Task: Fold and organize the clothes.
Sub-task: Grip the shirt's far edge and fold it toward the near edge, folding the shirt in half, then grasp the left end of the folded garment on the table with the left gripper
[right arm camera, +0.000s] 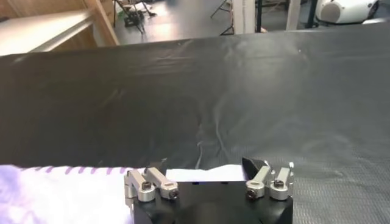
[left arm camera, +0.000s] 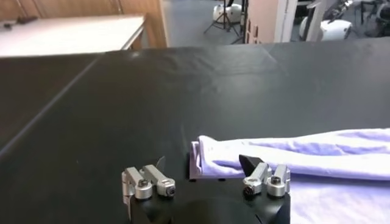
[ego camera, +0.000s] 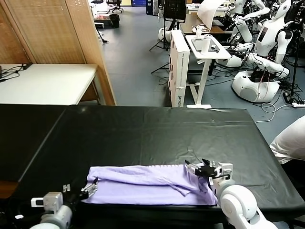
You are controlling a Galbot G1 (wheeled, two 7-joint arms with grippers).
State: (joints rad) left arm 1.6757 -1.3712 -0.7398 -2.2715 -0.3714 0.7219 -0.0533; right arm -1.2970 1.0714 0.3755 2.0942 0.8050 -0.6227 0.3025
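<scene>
Covering most of the head view, a black-draped table (ego camera: 157,133) carries a lavender T-shirt (ego camera: 143,186) folded into a long band near its front edge. A white table (ego camera: 45,81) stands beyond on the left beside a wooden screen (ego camera: 57,33); white cartons (ego camera: 177,67) beyond carry dark print too small to read. The left gripper (ego camera: 90,188) sits at the shirt's left end — its fingers (left arm camera: 159,176) spread wide, the rolled fabric edge (left arm camera: 210,155) lying between them without being pinched. The right gripper (ego camera: 205,169) rests at the shirt's right end, fingers (right arm camera: 149,181) likewise spread wide over a pale edge — a purple striped hem (right arm camera: 79,170) shows beside it.
</scene>
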